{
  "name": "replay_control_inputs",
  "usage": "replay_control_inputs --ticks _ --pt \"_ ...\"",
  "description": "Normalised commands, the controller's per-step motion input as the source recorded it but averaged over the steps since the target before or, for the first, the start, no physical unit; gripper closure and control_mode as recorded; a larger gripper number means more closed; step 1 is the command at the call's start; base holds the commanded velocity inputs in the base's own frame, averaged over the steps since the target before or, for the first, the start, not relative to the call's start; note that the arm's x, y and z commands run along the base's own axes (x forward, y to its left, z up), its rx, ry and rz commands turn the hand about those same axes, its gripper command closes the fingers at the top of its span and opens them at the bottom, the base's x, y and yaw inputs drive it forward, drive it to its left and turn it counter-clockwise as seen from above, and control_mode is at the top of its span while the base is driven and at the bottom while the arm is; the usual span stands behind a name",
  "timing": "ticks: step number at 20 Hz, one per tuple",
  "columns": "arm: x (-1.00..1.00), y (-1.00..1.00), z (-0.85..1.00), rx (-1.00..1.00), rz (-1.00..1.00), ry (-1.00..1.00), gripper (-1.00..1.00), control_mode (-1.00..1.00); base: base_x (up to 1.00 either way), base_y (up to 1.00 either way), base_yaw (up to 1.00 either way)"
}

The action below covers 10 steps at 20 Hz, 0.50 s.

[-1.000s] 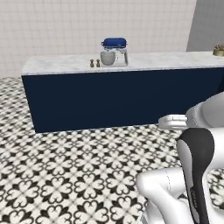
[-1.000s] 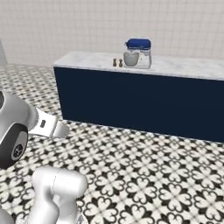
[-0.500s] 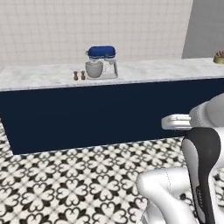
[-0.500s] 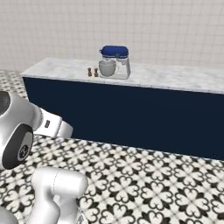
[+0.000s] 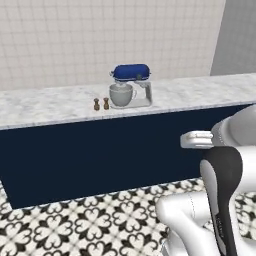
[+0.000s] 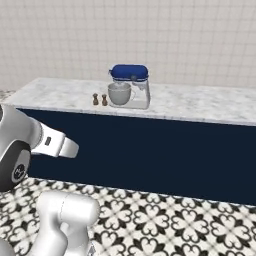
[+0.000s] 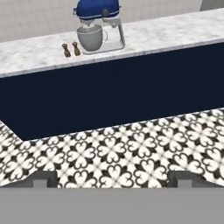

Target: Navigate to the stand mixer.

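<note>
Pale square-tiled wall (image 5: 100,40) backs the scene, with a grey wall section at the far right of my left base view. Item one: a long marble countertop (image 5: 45,107) on a dark navy cabinet front (image 5: 100,155), running across all three of my views. Item two: the stand mixer (image 5: 131,86), upright on that countertop toward its front edge, rounded dark blue head over a silver-grey bowl, pale grey stand and base to the bowl's right; I see it near the centre of both base views (image 6: 129,86) and at the upper left of my hand view (image 7: 98,26). Item three: two small brown shakers (image 5: 101,104), standing side by side just left of the mixer's bowl, close to it but apart from it, also seen from the right base camera (image 6: 99,99) and in my hand view (image 7: 71,49). Item four: floor (image 5: 75,225) in a black-and-white floral tile pattern, meeting the foot of the cabinet. Item five: gripper (image 7: 112,178), its two dark finger tips showing at the bottom of my hand view, set wide apart and spread, nothing between them, hanging over the patterned floor and pointed toward the cabinet front, well short of the counter.
</note>
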Motion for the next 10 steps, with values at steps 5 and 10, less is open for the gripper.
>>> replay_control_inputs --ticks 5,10 --pt "0.0 0.0 0.0 0.0 0.0 0.0 -1.0 1.0 1.0 -0.21 0.0" --pt "0.0 0.0 0.0 0.0 0.0 0.0 -1.0 1.0 1.0 -0.13 0.0"
